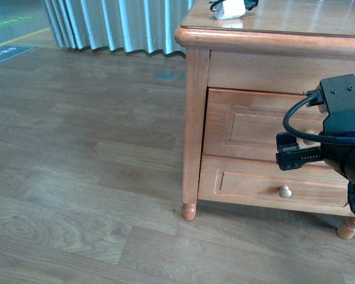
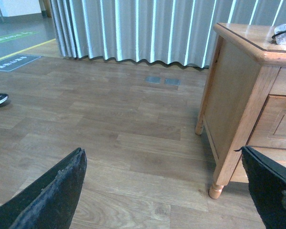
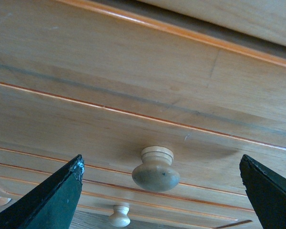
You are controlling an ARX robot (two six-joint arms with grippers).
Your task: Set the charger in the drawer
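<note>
Right wrist view: right gripper (image 3: 160, 162) stands spread wide astride the closed drawer's (image 3: 133, 109) knob (image 3: 155, 172). Charger (image 1: 229, 9) atop cabinet (image 1: 296, 23) seems light, rigid; grasp its white body, not cable (image 1: 215, 6).

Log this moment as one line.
right gripper open, facing knob | drawer shut | charger on cabinet top | left gripper open, empty

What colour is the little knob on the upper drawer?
The knob is pale cream wood, lighter than the honey-brown drawer; the right wrist view shows it best.
</note>
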